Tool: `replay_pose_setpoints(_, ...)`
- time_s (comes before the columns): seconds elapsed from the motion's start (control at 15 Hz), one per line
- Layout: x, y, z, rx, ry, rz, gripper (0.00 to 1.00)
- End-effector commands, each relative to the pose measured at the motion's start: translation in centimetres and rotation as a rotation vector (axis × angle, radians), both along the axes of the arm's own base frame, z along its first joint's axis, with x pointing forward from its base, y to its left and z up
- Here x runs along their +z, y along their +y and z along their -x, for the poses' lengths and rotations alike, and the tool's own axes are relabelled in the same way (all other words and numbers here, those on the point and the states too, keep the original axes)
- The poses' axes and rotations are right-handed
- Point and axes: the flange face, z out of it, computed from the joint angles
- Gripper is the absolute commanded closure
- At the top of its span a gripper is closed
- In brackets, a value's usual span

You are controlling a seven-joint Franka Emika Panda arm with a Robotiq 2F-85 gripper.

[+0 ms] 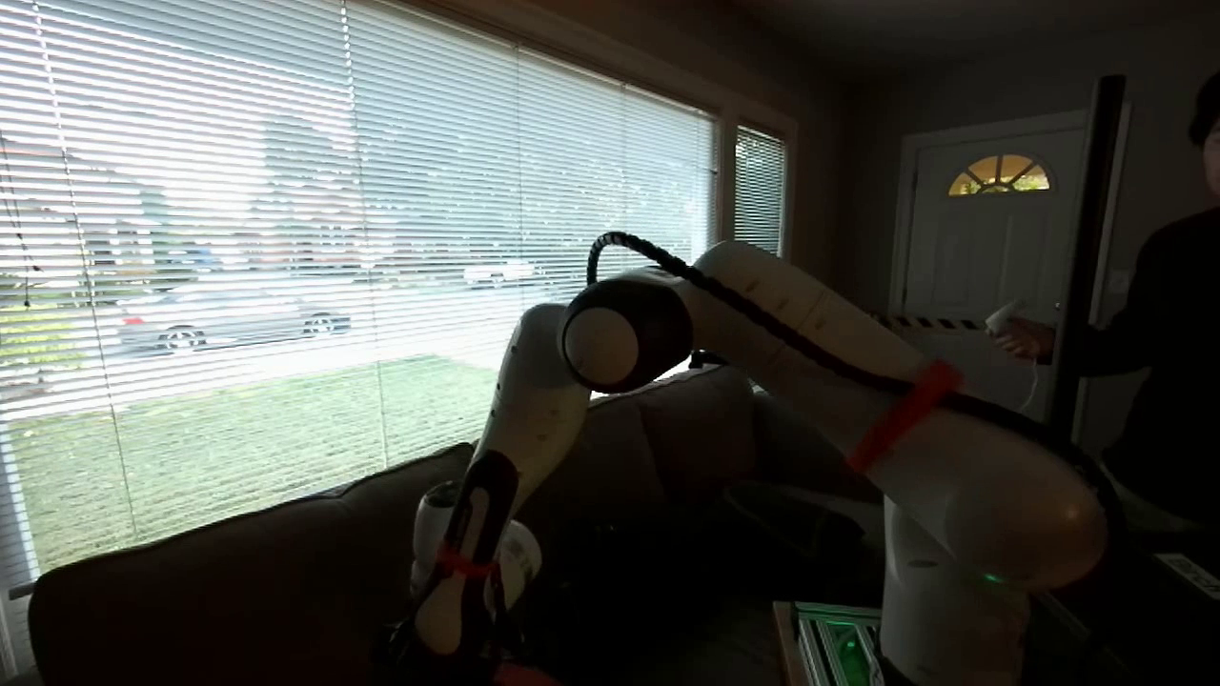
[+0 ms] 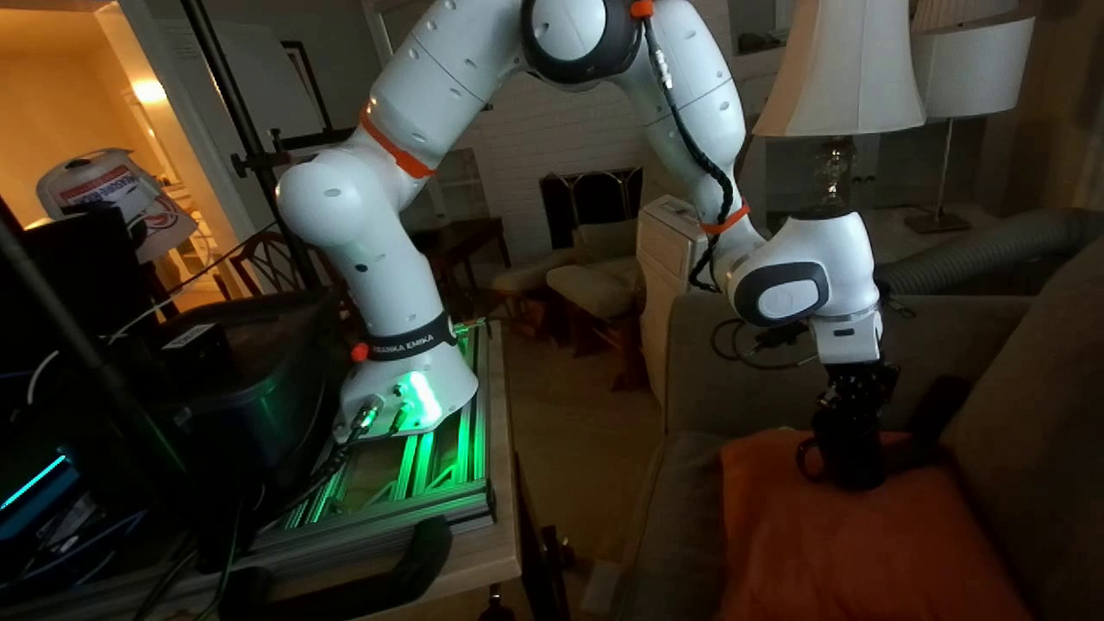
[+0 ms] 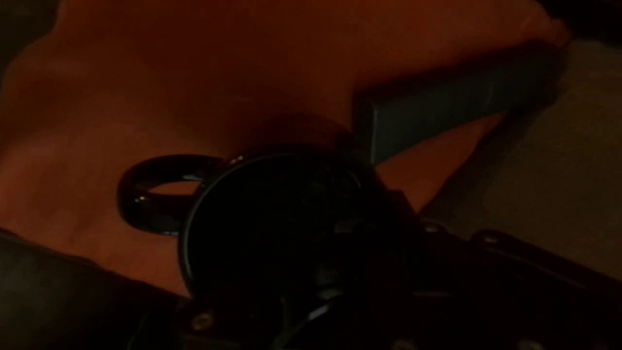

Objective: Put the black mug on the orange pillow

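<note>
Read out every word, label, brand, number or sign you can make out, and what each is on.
"FRANKA EMIKA": dark band on the robot's base, in an exterior view; first letter hard to make out.
Red-and-white label on the white container: too blurred to read.
White sticker on the small black box: too small to read.
Pale label at an exterior view's edge: blurred, cut off.
Black mug: no lettering shows.
Nothing else is legible.

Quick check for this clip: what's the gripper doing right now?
Gripper: closed, holding the black mug near its rim; too dark to see the exact contact.
</note>
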Motion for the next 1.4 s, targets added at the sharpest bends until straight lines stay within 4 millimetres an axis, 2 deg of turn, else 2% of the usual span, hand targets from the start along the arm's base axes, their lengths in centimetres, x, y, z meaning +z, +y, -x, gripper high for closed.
replay_pose_setpoints(0.0, -1.1, 1.7, -2.1, -0.025, -0.043, -0.042, 0.98)
replay_pose_setpoints(0.2, -0.7, 3.9, -3.4, -0.051, -0.063, -0.089, 0.98)
replay_pose_setpoints(0.4, 1.4, 6.5, -4.2, -0.044, -0.085, -0.118, 0.98)
replay_pose_setpoints(0.6, 3.3, 7.3, -4.0, -0.037, -0.083, -0.107, 0.98)
replay_pose_setpoints(0.8, 4.0, 7.4, -2.7, -0.062, -0.045, -0.114, 0.98)
replay_pose_setpoints(0.93, 3.8, 7.7, -1.7, -0.079, -0.009, -0.138, 0.98)
replay_pose_setpoints(1.13, 2.5, 7.9, -0.1, -0.108, 0.038, -0.16, 0.98)
replay_pose_setpoints(1.33, 0.8, 7.0, 1.0, -0.087, 0.075, -0.115, 0.98)
